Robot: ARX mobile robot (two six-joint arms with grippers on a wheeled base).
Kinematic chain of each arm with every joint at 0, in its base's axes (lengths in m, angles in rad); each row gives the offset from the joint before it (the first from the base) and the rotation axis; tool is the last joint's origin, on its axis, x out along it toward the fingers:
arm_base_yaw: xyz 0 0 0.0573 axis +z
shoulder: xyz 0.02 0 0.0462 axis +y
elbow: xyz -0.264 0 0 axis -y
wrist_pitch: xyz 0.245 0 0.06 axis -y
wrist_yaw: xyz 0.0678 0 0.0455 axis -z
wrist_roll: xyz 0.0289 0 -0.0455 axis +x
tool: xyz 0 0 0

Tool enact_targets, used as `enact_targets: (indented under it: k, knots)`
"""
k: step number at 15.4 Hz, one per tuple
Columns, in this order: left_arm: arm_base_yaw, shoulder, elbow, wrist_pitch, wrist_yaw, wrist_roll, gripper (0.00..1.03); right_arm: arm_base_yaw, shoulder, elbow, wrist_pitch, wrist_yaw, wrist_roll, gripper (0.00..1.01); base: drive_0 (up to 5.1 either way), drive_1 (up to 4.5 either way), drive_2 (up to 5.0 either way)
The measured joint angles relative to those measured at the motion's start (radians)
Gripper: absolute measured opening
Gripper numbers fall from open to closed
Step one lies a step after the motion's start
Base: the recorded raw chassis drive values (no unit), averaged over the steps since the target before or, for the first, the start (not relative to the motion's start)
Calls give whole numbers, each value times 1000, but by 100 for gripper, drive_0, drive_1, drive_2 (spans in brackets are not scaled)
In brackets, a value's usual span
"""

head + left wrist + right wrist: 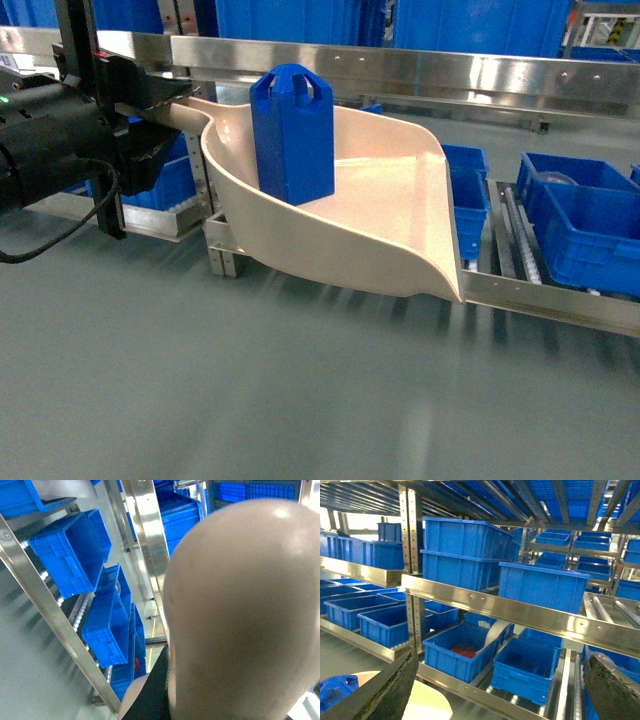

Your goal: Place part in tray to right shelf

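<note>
So one part point(292, 135) is standing upright inside the one tray point(400, 215), sitting toward the back near the handle end, and the tray is hanging in the air in front of the right shelf point(560, 300) with its flat lip pointing toward the steel front rail. The left gripper point(150, 125) is reaching in from the left of the head view and seems to be holding the tray by its handle, though how its jaws are standing can't be made out from here. In the left wrist view the tray's rounded cream back point(245, 610) is filling most of the picture. The right gripper point(505, 690) is showing two dark fingers point(395, 692) spread wide apart with nothing between them, facing racks of blue crates point(542, 587). Head view is showing roughly three blue crates point(590, 215) sitting on the roller lanes at the right.
</note>
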Motion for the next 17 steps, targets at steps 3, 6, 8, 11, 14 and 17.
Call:
enact_targets:
  k: [3, 6, 8, 11, 14, 17]
  knots:
    - [4, 0, 0, 2, -3, 0, 16, 0, 0, 0, 0, 0, 0, 98, -151, -151, -151]
    - [2, 0, 0, 2, -2, 0, 16, 0, 0, 0, 0, 0, 0, 98, -151, -151, -151]
    - [5, 0, 0, 0, -3, 0, 16, 0, 0, 0, 0, 0, 0, 98, -151, -151, -151]
    - [5, 0, 0, 2, -3, 0, 16, 0, 0, 0, 0, 0, 0, 98, -151, -151, -151]
    - [-1, 0, 0, 1, 1, 0, 16, 0, 0, 0, 0, 0, 0, 98, -151, -151, -151]
    - [5, 0, 0, 0, -5, 0, 16, 0, 0, 0, -1, 0, 0, 98, -151, -151, -151]
